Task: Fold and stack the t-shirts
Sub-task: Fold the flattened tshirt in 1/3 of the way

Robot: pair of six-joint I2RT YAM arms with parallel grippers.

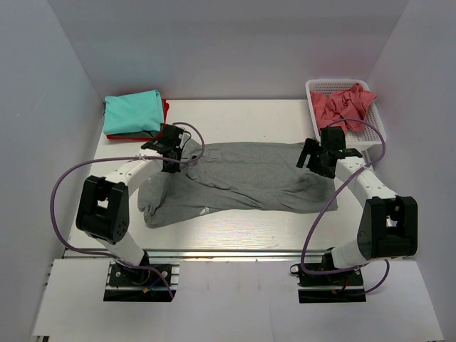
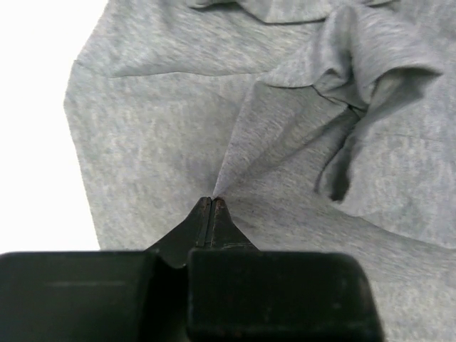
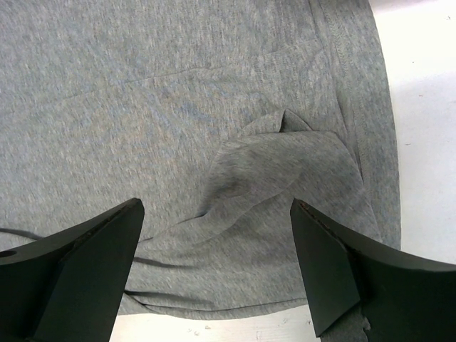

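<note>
A grey t-shirt (image 1: pixel 249 178) lies crumpled across the middle of the table. My left gripper (image 1: pixel 171 165) is shut on a pinch of the grey t-shirt (image 2: pixel 157 142) at its left part; the cloth rises in a ridge from the closed tips (image 2: pixel 211 201). My right gripper (image 1: pixel 317 165) is open above the shirt's right end, and the grey t-shirt (image 3: pixel 214 107) with a raised fold lies between its fingers (image 3: pixel 320 249). A folded teal t-shirt (image 1: pixel 133 112) lies on a red one (image 1: pixel 165 107) at the back left. Coral-pink t-shirts (image 1: pixel 345 105) fill the basket.
A white mesh basket (image 1: pixel 320 84) stands at the back right corner, just behind my right gripper. White walls close in the table on three sides. Bare table (image 1: pixel 235 228) shows in front of the grey shirt.
</note>
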